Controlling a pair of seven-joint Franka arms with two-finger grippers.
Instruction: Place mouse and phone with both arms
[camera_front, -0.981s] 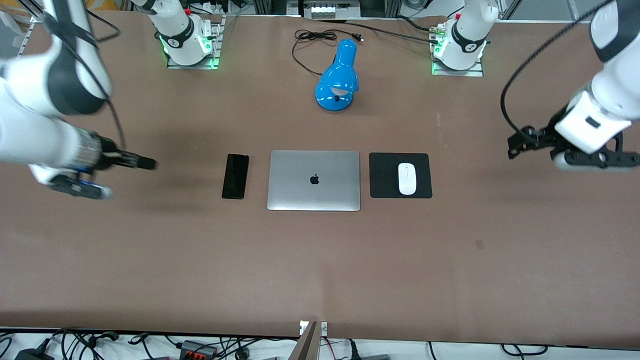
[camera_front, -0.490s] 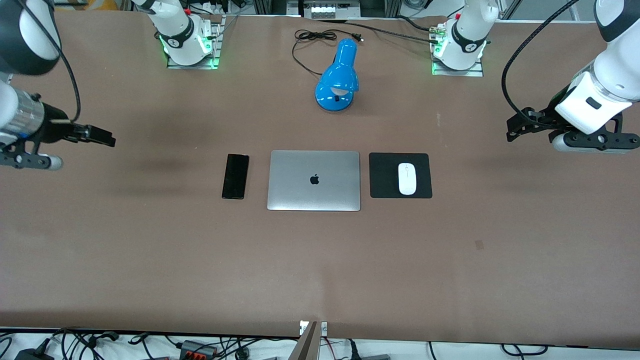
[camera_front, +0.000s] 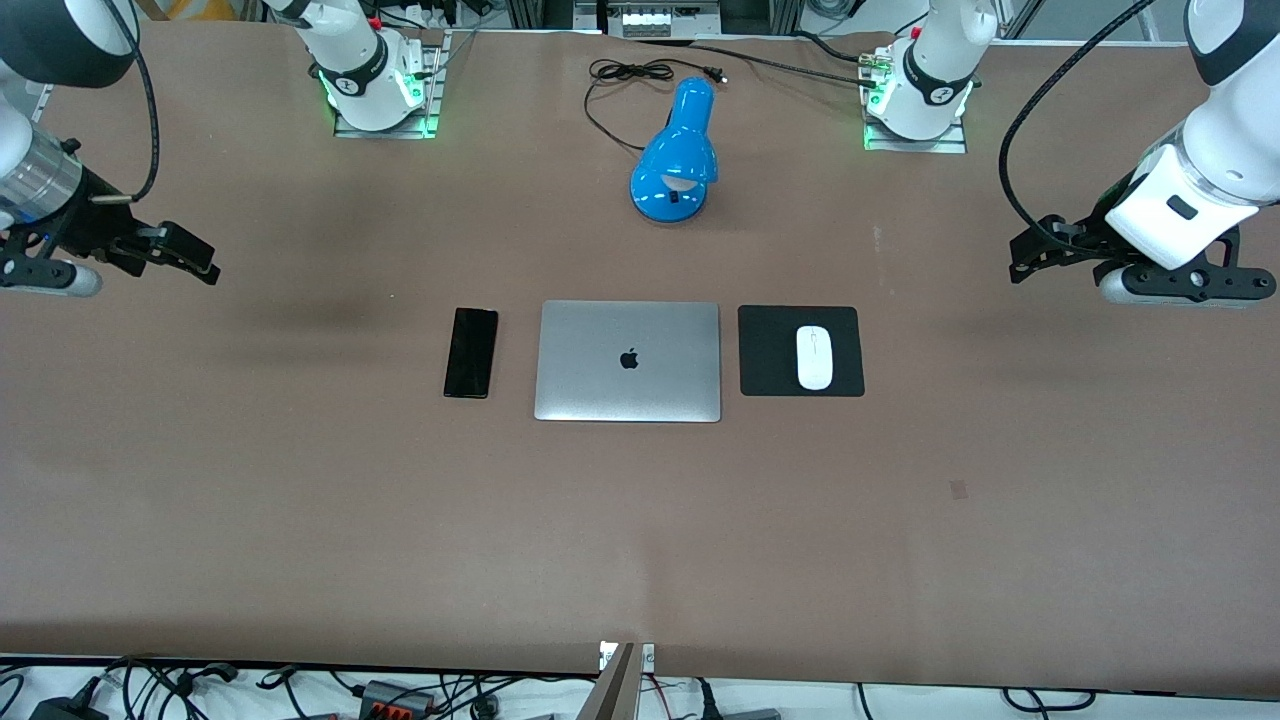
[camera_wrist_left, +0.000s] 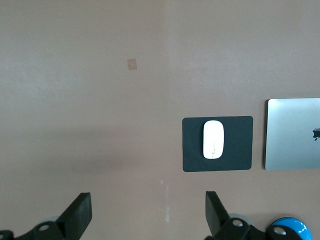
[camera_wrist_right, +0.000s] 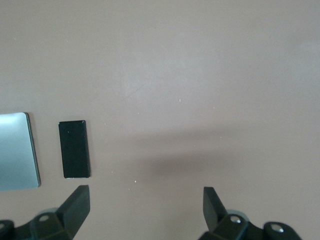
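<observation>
The white mouse (camera_front: 814, 357) lies on the black mouse pad (camera_front: 770, 350), beside the closed silver laptop (camera_front: 628, 360). The black phone (camera_front: 470, 352) lies flat on the table at the laptop's other edge, toward the right arm's end. My left gripper (camera_front: 1032, 250) is open and empty, up over bare table at the left arm's end. Its wrist view shows the mouse (camera_wrist_left: 213, 139) well clear of the gripper (camera_wrist_left: 148, 207). My right gripper (camera_front: 192, 258) is open and empty over bare table at the right arm's end. Its wrist view shows the phone (camera_wrist_right: 74, 148) apart from the gripper (camera_wrist_right: 145, 200).
A blue desk lamp (camera_front: 678, 150) lies between the two bases, farther from the front camera than the laptop, with its black cord (camera_front: 625, 75) coiled beside it. The brown table (camera_front: 640, 540) stretches wide in front of the laptop.
My right gripper has drawn back from the phone toward the right arm's end of the table and risen. My left gripper has pulled slightly up and away from the mouse pad. Mouse and phone lie unmoved.
</observation>
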